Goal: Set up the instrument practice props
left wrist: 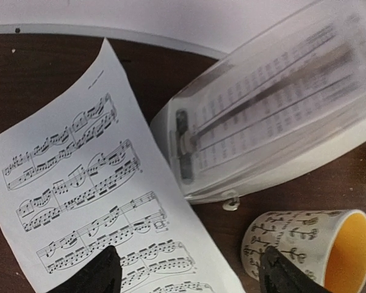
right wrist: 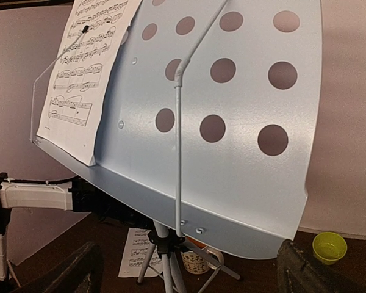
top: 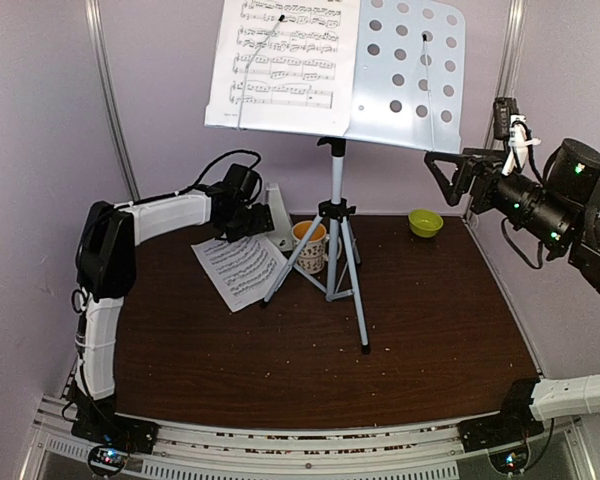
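Both left pincer (left wrist: pixel 192 270) and right pincer (right wrist: pixel 192 268) gape; loose sheet (top: pixel 238 270) lies flat, long axis diagonal.

The music stand (top: pixel 410 85) was pale silvery blue, dotted with round holes, on a grey tripod (top: pixel 335 250). The upper sheet-music page (top: pixel 285 55) and lower sheet-music page (top: pixel 238 270) were white with black notation. The metronome (left wrist: pixel 274 116) was white under a clear cover. The mug (left wrist: pixel 293 241) was cream with dark sprig drawings and orange-yellow inside, the bowl (top: pixel 425 222) lime green, and the counter (top: pixel 410 340) dark brown woodgrain.
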Controlling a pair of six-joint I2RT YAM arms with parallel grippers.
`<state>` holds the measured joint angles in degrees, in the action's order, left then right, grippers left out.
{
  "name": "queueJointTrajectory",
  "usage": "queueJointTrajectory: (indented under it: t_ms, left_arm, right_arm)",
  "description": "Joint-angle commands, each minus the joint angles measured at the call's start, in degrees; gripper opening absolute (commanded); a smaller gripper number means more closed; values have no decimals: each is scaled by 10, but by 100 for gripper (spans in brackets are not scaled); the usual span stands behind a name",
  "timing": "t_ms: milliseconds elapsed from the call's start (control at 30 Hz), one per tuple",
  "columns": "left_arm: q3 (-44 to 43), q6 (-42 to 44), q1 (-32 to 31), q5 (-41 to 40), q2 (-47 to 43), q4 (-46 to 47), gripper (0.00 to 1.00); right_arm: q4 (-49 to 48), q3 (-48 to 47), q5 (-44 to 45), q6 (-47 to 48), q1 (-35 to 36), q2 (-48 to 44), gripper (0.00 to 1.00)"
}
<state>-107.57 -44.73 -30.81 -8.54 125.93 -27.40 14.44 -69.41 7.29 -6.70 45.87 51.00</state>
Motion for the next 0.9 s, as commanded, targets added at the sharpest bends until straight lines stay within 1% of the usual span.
queueJointTrajectory:
  t_ms: [0, 267, 533, 667, 767, 867]
  left_arm:
    - [-26, -6, -5, -25, 24, -34, 79]
    - [-55, 10, -9, -35, 58, -33, 83]
    - [-87, 4, -11, -29, 93, -37, 83]
    - [-123, 2, -14, -33, 117, -57, 82]
    - [-134, -5, -14, -34, 127, -61, 74]
    - [-134, -11, -14, -25, 129, -60, 61]
  right_arm:
    - [-13, 11, -3, -6, -1, -8, 100]
    - [-13, 16, -7, -8, -1, -6, 100]
    - [-16, 18, -10, -10, -1, -3, 100]
    - [-16, 19, -11, -11, -2, -3, 100]
    - [-15, 20, -10, -11, -1, -4, 100]
    - [-15, 20, -7, -11, -2, -7, 100]
